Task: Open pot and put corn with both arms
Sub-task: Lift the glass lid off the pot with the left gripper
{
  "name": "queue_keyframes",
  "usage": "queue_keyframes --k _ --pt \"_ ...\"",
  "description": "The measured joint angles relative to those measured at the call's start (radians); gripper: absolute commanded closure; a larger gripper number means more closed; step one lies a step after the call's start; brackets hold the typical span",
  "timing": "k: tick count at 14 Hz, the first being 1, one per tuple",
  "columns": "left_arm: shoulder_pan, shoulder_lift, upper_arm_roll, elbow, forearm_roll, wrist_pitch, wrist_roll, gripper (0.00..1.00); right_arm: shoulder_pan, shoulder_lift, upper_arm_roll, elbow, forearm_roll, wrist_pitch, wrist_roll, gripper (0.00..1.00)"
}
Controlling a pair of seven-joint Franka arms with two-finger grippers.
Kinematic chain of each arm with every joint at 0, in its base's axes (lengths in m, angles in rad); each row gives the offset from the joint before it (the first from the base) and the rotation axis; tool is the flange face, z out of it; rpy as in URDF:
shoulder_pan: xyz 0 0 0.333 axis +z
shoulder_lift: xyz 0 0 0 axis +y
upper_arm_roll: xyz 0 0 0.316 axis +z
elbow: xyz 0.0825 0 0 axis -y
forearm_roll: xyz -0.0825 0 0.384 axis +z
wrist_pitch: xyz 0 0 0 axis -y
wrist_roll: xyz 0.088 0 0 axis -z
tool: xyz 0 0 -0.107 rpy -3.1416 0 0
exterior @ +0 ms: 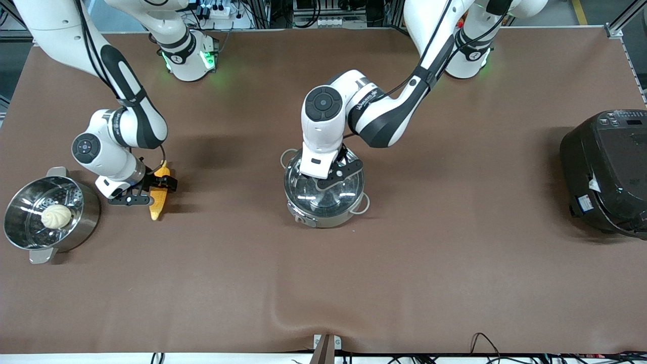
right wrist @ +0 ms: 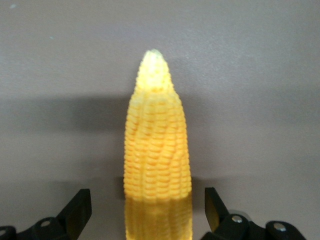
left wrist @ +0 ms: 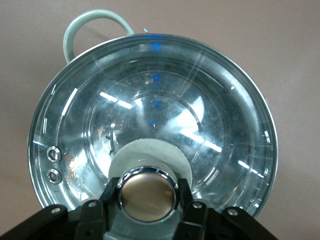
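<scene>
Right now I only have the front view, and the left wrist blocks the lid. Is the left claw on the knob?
Observer: Yes. The left wrist view shows the left claw shut on the knob, with a finger against each side.
Operator: Lid lifted?
Observer: No sign of it. The glass lid looks seated on the pot all round, with no gap showing.
Operator: Right claw gripping the corn?
Observer: No. The right wrist view shows the right claw open around the corn. Bare table shows between the cob and each finger.
</scene>
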Motion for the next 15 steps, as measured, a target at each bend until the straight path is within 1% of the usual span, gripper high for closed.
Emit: queue_keyframes --k 1,2,3,5,7,8,10,11,12,13,15 --pt "0.0 0.0 0.0 0.001 0.0 -0.004 0.0 1.0 -0.003 0.001 0.0 0.0 0.0 0.0 -0.001 0.21" --pt "0.0 0.0 0.0 0.005 0.0 -0.018 0.0 1.0 -0.003 0.001 0.0 0.0 0.0 0.0 -0.001 0.39" --pt "0.0 -0.001 0.001 0.014 0.0 -0.048 0.003 1.0 -0.003 0.001 0.001 0.0 0.0 0.0 -0.002 0.49" --pt "0.001 -0.025 0.014 0.035 0.0 -0.169 0.037 1.0 -0.003 0.004 0.002 0.001 -0.001 -0.002 -0.002 0.61" --pt "0.007 -0.097 0.034 0.043 0.024 -0.254 0.113 1.0 -0.003 0.008 0.002 0.002 -0.001 -0.002 -0.002 0.82" --pt "0.015 -0.145 0.046 0.044 0.056 -0.296 0.167 1.0 -0.003 0.007 0.002 0.004 -0.001 -0.004 -0.002 0.89" --pt "0.076 -0.247 0.066 0.041 0.083 -0.383 0.309 1.0 -0.002 0.0 0.006 0.021 -0.001 -0.009 -0.002 0.92" --pt "0.135 -0.289 0.068 0.035 0.084 -0.404 0.403 1.0 0.001 -0.012 0.009 0.039 -0.001 -0.038 -0.002 0.93" --pt "0.204 -0.322 0.068 0.025 0.083 -0.411 0.502 1.0 0.006 -0.032 0.013 0.069 -0.001 -0.103 -0.002 0.93" --pt "0.274 -0.345 0.068 0.009 0.078 -0.413 0.595 1.0 0.019 -0.056 0.015 0.115 -0.001 -0.209 -0.002 0.93" --pt "0.379 -0.36 0.068 -0.031 0.069 -0.411 0.709 1.0 0.07 -0.097 0.018 0.226 0.0 -0.439 0.014 0.93"
